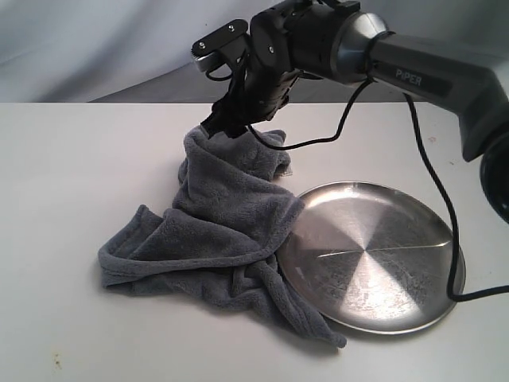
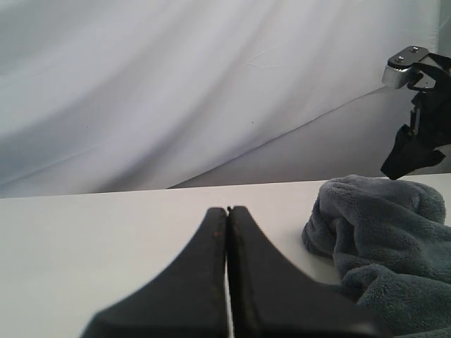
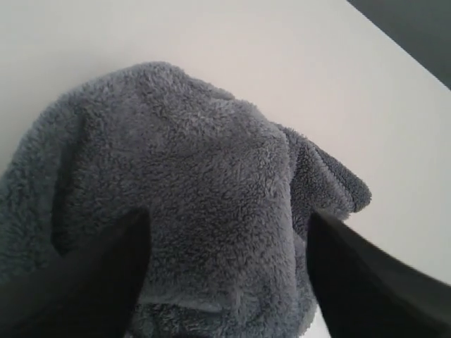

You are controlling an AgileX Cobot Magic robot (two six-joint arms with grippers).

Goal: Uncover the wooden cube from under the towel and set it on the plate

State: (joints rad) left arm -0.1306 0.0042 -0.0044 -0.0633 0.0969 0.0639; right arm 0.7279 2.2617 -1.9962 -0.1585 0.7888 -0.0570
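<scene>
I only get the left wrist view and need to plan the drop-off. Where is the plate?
Observer: In the exterior view the plate lies just right of the towel, and the towel's edge laps over its rim.
Operator: Is the right gripper clamped on the towel?
Observer: The right gripper has its jaws apart in the right wrist view, with towel bunched between them.

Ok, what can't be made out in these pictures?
Pale wooden cube: unseen in every view; presumably under the fluffy grey-blue towel.
Round silver metal plate: exterior view, its left rim hidden by the towel.
Left gripper: wrist view, base cut off by the frame edge.
</scene>
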